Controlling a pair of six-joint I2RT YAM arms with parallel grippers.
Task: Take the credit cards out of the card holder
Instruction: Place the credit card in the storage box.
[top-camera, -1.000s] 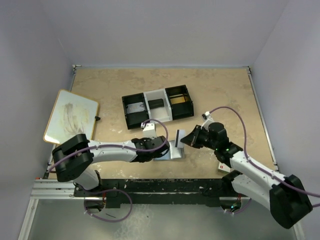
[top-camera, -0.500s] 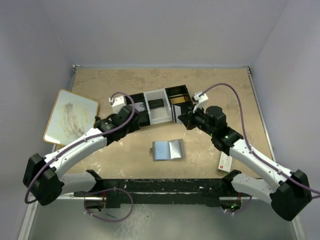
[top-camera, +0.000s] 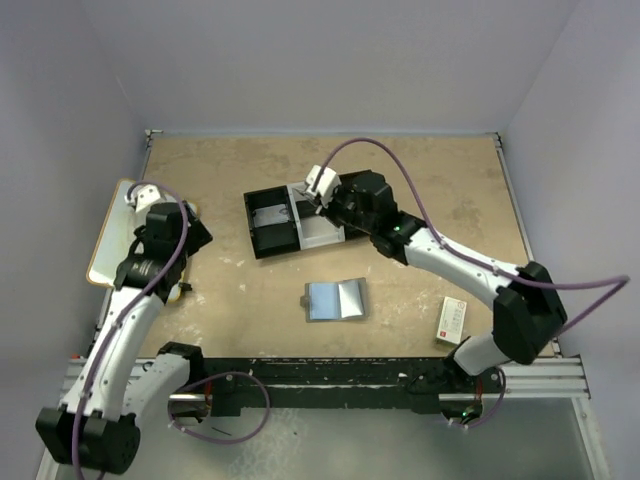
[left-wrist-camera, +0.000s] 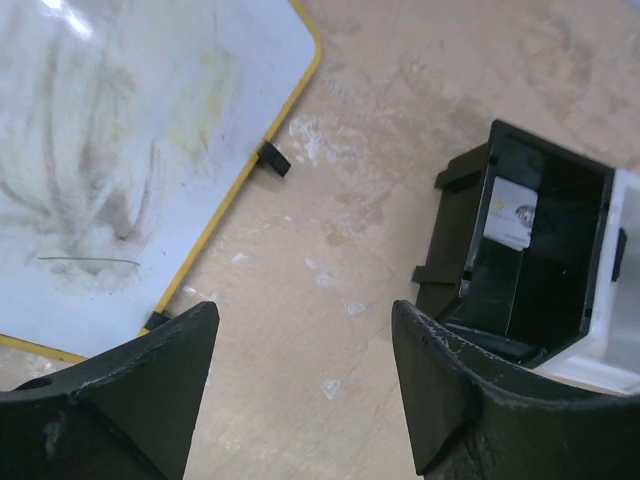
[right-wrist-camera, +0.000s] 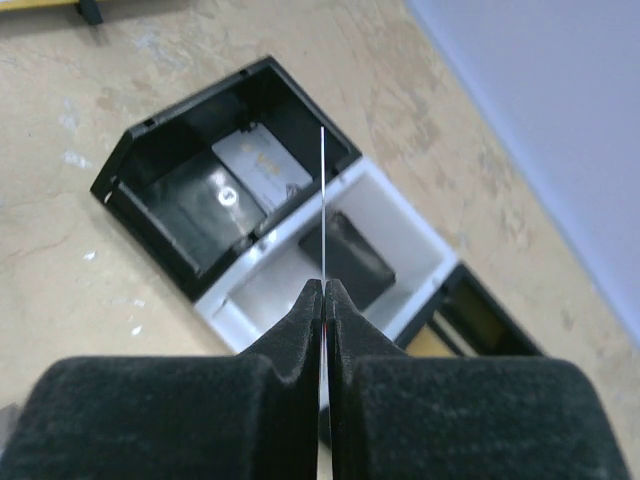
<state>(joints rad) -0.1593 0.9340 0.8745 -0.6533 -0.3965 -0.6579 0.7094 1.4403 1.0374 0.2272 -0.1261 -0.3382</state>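
Top external view: the tan table (top-camera: 430, 170) carries everything. The yellow-edged whiteboard (top-camera: 112, 240) lies at its 9 o'clock edge, smeared with old marks. The left gripper (top-camera: 172, 238) hangs over the board's 3 o'clock edge. In the left wrist view the left gripper's (left-wrist-camera: 300, 400) jaws are spread wide with nothing between them, above bare table between the board (left-wrist-camera: 130, 150) and the tray (left-wrist-camera: 470, 270).

The three-compartment tray (top-camera: 268, 238) sits near the table's middle, black at both ends and white in the centre. The right gripper (top-camera: 338, 205) is over its white section. In the right wrist view the right gripper (right-wrist-camera: 322, 290) is clenched on a thin card (right-wrist-camera: 322, 200), seen edge-on and upright above the tray (right-wrist-camera: 150, 200). A pale card (right-wrist-camera: 262, 165) lies in the black end compartment and a dark flat piece (right-wrist-camera: 348, 252) in the white one.

The card holder (top-camera: 334, 299) lies spread open on the table at 6 o'clock from the tray, apart from both grippers. A white-and-red small box (top-camera: 452, 318) rests at 3 o'clock from the holder.
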